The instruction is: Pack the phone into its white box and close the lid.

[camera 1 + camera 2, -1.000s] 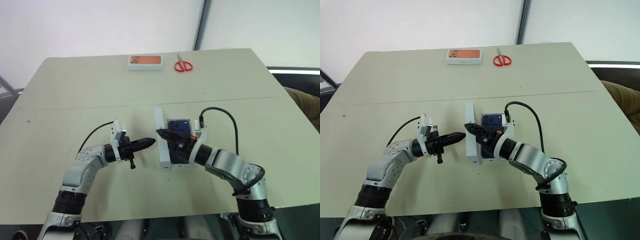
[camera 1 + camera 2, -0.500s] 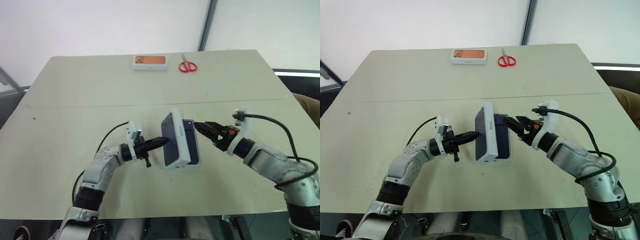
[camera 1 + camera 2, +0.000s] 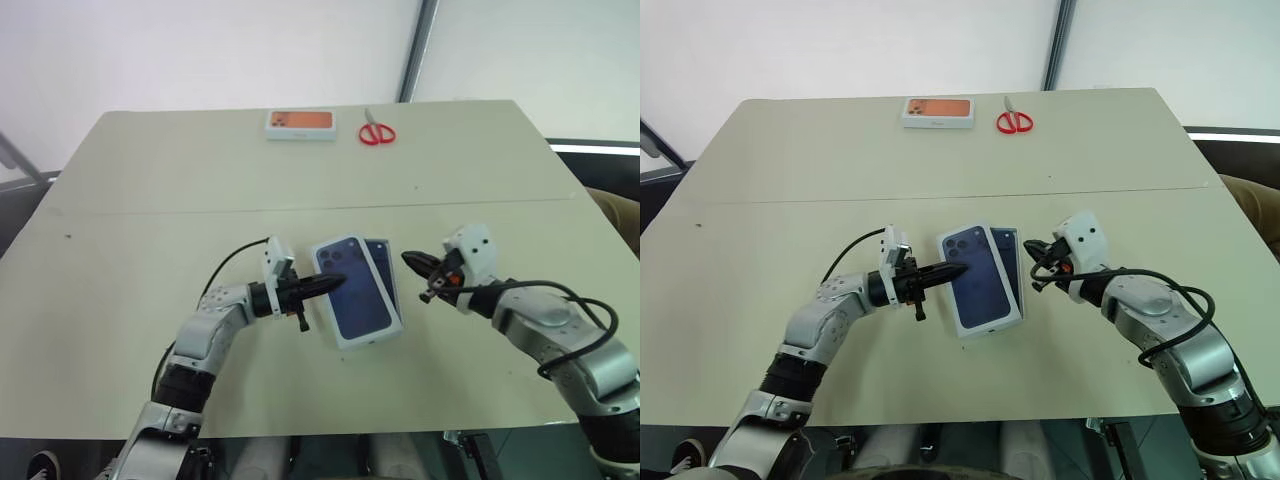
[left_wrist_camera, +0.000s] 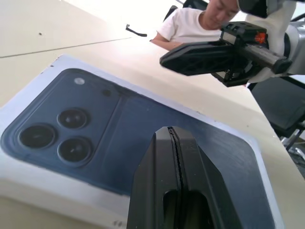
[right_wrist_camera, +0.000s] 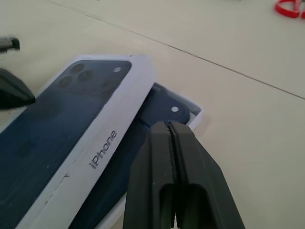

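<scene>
- Phone lies in the white box near table centre, glossy back up, mostly covered; its dark blue strip shows along the lid's right side.
- Lid lies picture-side up over box + phone, skewed, not seated. It overhangs toward my left, so the box's right edge and far right corner stay uncovered.
- Lid long axis runs roughly away from me, far end tipped left. Printed camera lenses sit at the far left corner.
- Box long axis also runs away from me, closer to straight, so lid and box are at a slight angle to each other.
- Phone's camera end is at the far end; a small pale dot shows near that corner in my right wrist view.
- Table: pale greenish-beige top, a seam line across it midway.
- Far edge of table: white box with orange picture, red scissors just beside it to the right, both well apart from the phone.
- Room: white wall behind, dark vertical post upper right. A person in a white shirt shows in my left wrist view beyond the table.
- My left jaws are closed, empty, tip on the lid's left part.
- My right jaws are closed, empty, just beside the box's right side, not touching.
</scene>
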`<state>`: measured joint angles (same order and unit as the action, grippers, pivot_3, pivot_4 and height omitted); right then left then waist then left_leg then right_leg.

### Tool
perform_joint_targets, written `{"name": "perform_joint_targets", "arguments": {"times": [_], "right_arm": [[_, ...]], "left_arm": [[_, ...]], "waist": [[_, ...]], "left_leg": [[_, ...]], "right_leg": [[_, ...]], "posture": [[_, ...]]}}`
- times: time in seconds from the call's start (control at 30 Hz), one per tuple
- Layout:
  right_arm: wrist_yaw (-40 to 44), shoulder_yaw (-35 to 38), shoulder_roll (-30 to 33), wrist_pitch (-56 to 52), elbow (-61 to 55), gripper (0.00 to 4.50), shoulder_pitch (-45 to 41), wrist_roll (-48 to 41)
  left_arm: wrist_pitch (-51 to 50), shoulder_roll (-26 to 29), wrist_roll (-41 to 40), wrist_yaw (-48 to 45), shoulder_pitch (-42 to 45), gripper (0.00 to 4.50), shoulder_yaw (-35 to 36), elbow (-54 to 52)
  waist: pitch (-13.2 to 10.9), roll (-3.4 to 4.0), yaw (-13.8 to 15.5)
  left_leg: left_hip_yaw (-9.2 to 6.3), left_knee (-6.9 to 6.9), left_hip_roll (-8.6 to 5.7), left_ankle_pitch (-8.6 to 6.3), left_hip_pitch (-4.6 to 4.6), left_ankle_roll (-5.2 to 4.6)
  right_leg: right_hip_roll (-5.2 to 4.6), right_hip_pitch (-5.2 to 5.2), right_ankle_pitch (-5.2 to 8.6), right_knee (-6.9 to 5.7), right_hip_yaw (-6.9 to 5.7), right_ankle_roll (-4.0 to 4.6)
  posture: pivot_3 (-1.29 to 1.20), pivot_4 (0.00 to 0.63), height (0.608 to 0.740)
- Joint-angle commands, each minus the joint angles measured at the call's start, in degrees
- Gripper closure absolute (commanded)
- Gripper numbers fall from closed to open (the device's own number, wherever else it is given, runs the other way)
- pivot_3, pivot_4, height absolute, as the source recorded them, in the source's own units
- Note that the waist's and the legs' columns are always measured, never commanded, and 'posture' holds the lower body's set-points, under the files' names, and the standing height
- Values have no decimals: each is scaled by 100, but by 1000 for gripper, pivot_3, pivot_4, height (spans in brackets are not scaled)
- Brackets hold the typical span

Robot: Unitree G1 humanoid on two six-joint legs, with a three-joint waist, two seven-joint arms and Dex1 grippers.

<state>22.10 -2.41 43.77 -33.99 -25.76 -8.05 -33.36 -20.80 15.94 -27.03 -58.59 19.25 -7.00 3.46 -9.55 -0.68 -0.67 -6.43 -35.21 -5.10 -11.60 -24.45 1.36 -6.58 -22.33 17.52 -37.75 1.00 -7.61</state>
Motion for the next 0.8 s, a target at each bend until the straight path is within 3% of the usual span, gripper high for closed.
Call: {"name": "perform_joint_targets", "arguments": {"times": [0.03,0.37,0.8], "right_arm": [[149,10,-107,124,-275,4447,-24,244],[514,-218,-344,177,-167,4447,-255,892],[763,-203,-436,275,61,4447,-237,1568]], "left_arm": [[-275,319,-273,-76,-149,4500,220,-600],[-246,1166,-31,42,-737,4500,521,-650],[-99,390,521,578,-558,4500,-118,-231]], "waist": [[0,0,2],[0,2,20],[1,3,53]], "left_leg": [[0,0,0,0,1,0],[-2,3,0,-1,1,2],[-1,-2,-7,-1,2,2]], "right_leg": [[0,1,0,0,0,0],[-5,-2,0,0,0,1],[-15,3,0,1,-5,1]], "posture": [[0,150,740],[0,150,740],[0,150,740]]}}
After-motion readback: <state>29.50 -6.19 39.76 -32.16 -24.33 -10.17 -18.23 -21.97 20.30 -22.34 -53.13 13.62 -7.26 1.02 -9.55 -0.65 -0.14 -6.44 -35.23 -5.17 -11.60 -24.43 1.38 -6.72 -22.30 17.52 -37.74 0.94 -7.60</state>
